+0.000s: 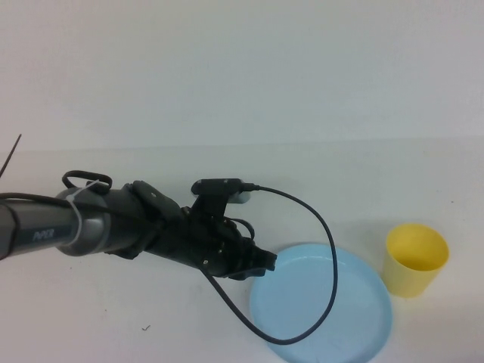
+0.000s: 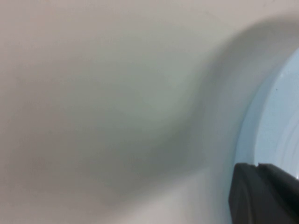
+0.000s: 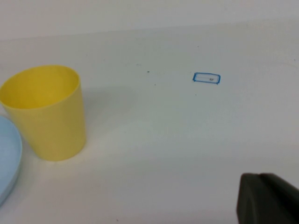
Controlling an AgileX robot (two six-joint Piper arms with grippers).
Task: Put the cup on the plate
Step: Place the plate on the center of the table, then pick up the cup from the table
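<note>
The yellow cup (image 1: 415, 259) stands upright on the white table, just right of the light blue plate (image 1: 355, 333), apart from it. The plate is empty. My left gripper (image 1: 269, 261) is low at the plate's left rim, shut on it; the plate's edge (image 2: 275, 121) runs in between its dark tips in the left wrist view. My right gripper (image 3: 259, 176) is outside the high view, shut and empty; its wrist view shows the cup (image 3: 46, 112) and a sliver of the plate (image 3: 7, 158) some way off.
The left arm's black cable (image 1: 330, 257) loops over the plate's middle. A small blue rectangular mark (image 3: 206, 78) is drawn on the table beyond the cup. The white table (image 1: 113, 325) ends at a pale wall at the back.
</note>
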